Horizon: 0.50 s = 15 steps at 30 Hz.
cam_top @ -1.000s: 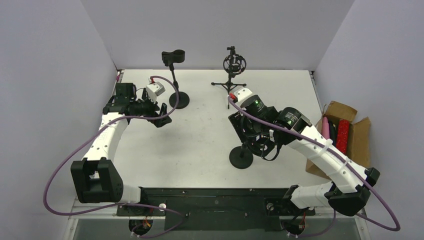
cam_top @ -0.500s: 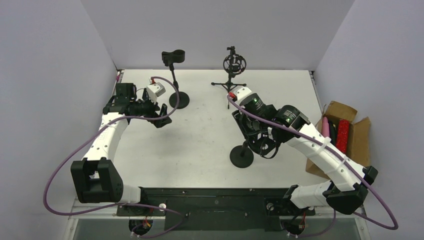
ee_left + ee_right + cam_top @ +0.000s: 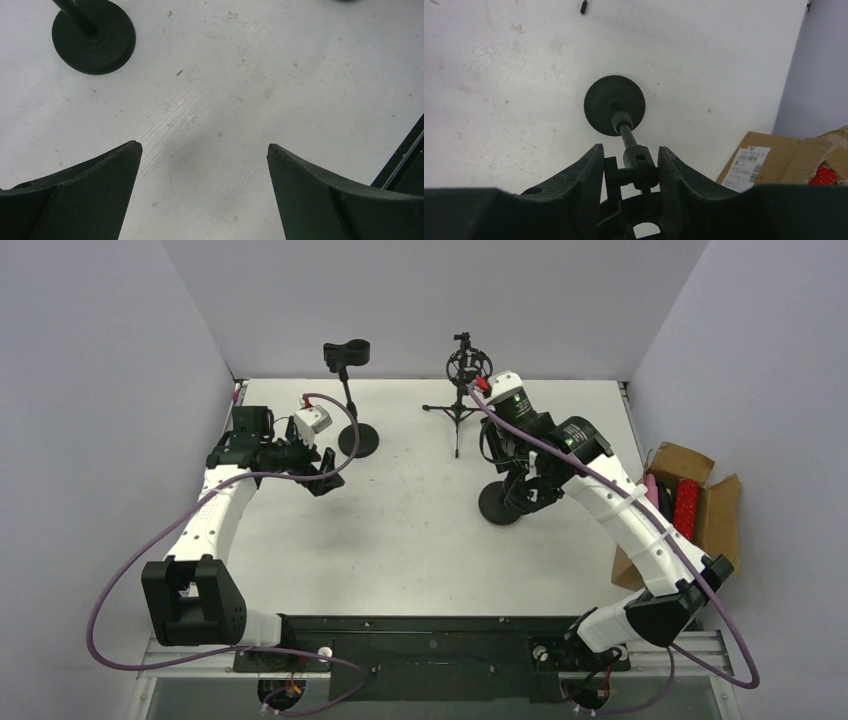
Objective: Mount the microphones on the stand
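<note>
My right gripper [image 3: 522,488] is shut on the clip joint at the top of a black round-base stand [image 3: 498,506]. In the right wrist view the pole runs from the stand's base [image 3: 614,105] up between the fingers of the right gripper [image 3: 631,149]. The microphones lie in a cardboard box [image 3: 712,512] at the right: a pink one [image 3: 652,496] and a glittery red one [image 3: 685,510] show. The red one [image 3: 826,175] also shows in the right wrist view. My left gripper [image 3: 322,476] is open and empty, above bare table [image 3: 203,146].
A second round-base stand [image 3: 358,440] with a clip holder [image 3: 347,353] stands just behind the left gripper; its base [image 3: 93,37] shows in the left wrist view. A tripod stand with a shock mount [image 3: 467,366] stands at the back centre. Walls close in on both sides.
My right gripper has carried the round-base stand from the front centre towards the back right, nearer the tripod. The left arm has not moved.
</note>
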Each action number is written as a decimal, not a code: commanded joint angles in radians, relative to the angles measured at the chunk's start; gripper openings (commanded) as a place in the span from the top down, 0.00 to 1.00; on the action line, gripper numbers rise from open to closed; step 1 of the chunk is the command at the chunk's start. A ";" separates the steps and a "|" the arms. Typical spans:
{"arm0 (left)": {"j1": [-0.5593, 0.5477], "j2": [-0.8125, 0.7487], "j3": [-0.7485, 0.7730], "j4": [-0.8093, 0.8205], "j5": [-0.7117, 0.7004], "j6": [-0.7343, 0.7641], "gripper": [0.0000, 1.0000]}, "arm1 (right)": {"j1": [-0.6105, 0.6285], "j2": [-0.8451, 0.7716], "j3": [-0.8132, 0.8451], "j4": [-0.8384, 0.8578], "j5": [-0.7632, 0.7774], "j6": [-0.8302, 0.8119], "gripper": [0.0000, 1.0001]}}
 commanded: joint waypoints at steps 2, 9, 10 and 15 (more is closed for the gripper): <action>-0.005 -0.032 0.022 0.010 0.029 0.012 0.04 | -0.044 0.032 0.134 0.121 0.116 -0.040 1.00; -0.005 -0.017 0.024 0.013 0.038 0.010 0.04 | -0.190 0.167 0.276 0.181 0.053 -0.065 1.00; -0.006 -0.011 0.025 0.013 0.040 0.009 0.04 | -0.210 0.203 0.292 0.187 0.048 -0.065 1.00; -0.005 -0.005 0.025 0.020 0.047 0.004 0.04 | -0.269 0.310 0.392 0.236 0.023 -0.062 1.00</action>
